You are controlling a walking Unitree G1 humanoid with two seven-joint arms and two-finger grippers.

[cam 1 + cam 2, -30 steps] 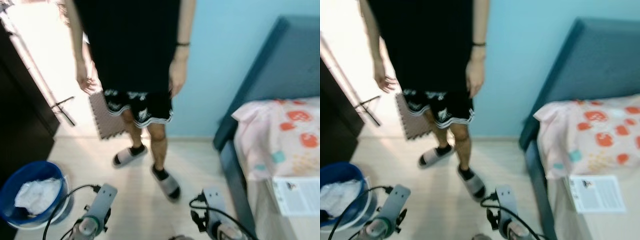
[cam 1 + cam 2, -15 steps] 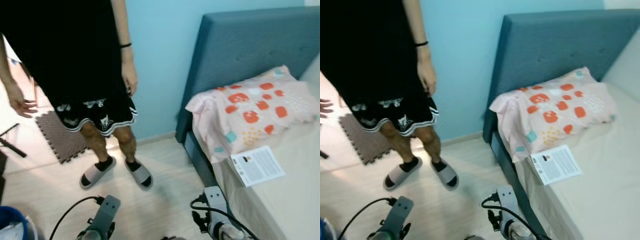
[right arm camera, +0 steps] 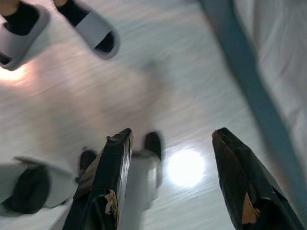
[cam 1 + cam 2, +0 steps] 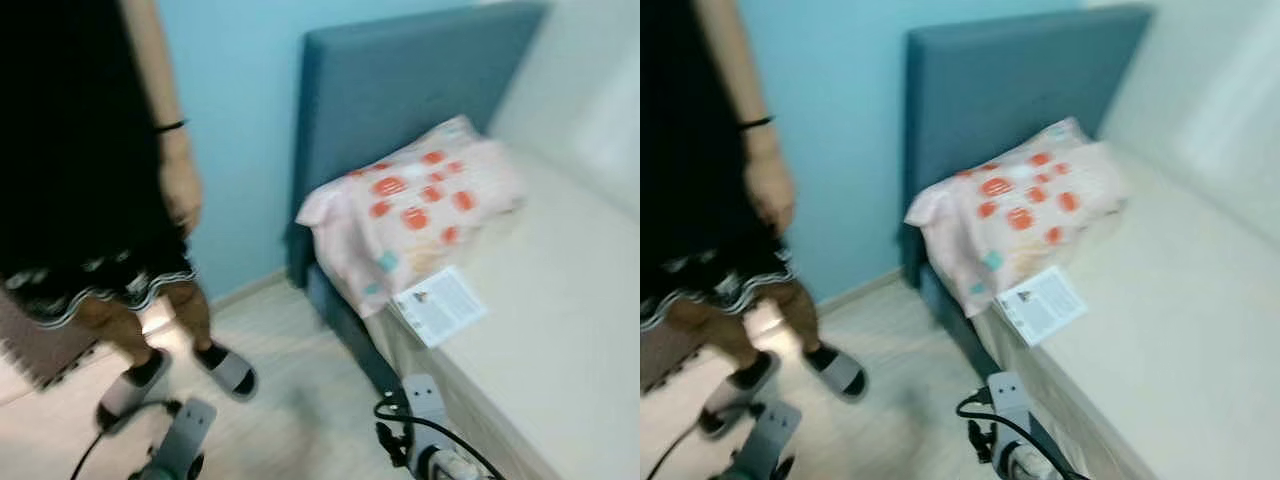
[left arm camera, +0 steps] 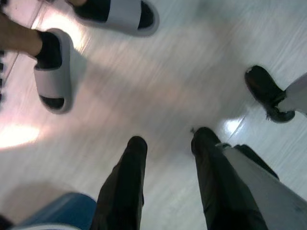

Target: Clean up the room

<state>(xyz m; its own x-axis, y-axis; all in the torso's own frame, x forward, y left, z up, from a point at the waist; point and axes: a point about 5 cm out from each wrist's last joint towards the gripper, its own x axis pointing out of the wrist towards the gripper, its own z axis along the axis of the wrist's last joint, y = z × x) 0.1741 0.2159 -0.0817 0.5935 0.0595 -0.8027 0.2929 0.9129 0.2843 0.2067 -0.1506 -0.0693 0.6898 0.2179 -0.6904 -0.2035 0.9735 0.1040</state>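
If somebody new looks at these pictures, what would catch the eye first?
Probably the pale pink pillow with orange patches, leaning against the dark blue padded headboard at the head of the bed. Next, the white book on the cream mattress just below it, and a person in black clothes and grey slippers standing on the left.

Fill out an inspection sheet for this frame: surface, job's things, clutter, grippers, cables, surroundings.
Surface: pale wood-look floor; bed with a beige sheet on the robot's right.
Job's things: a book lies on the bed near its edge, next to a pink pillow with red patches.
Clutter: a blue bucket seen on the floor apart from a person's feet.
Grippers: left gripper open and empty above the floor; right gripper open and empty, beside the bed base.
Cables: black cable loops at the right wrist.
Surroundings: light blue wall, teal headboard, a person in slippers standing close by.
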